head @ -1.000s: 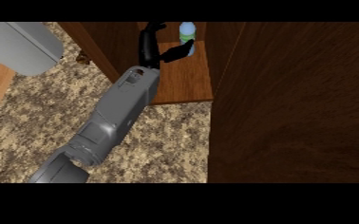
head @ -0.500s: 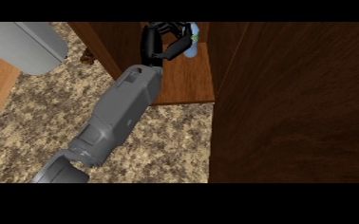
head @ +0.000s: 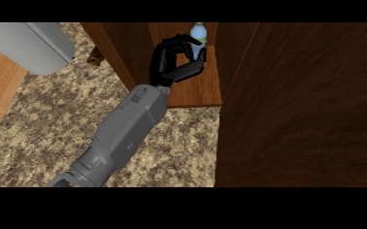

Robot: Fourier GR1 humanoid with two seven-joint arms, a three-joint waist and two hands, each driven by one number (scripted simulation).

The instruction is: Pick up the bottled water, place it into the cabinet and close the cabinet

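The bottled water [head: 198,30] stands upright at the back of the open wooden cabinet [head: 193,89]. Only its pale top and a bit of green label show above my fingers. My left hand [head: 174,63] reaches into the cabinet from the lower left. Its fingers [head: 180,42] and thumb are curled in front of the bottle's lower part and partly hide it. The grey forearm [head: 129,126] crosses the speckled counter [head: 179,150] up to the shelf edge. My right hand is not in view.
The cabinet's dark wooden door [head: 294,106] stands open and fills the right side. A grey appliance [head: 32,46] sits at the upper left, and a wooden surface [head: 7,85] shows at the left edge.
The hand has drawn back slightly towards the cabinet's front, while the bottle has stayed in place. The fingers now cover more of the bottle, and its green label is mostly hidden.
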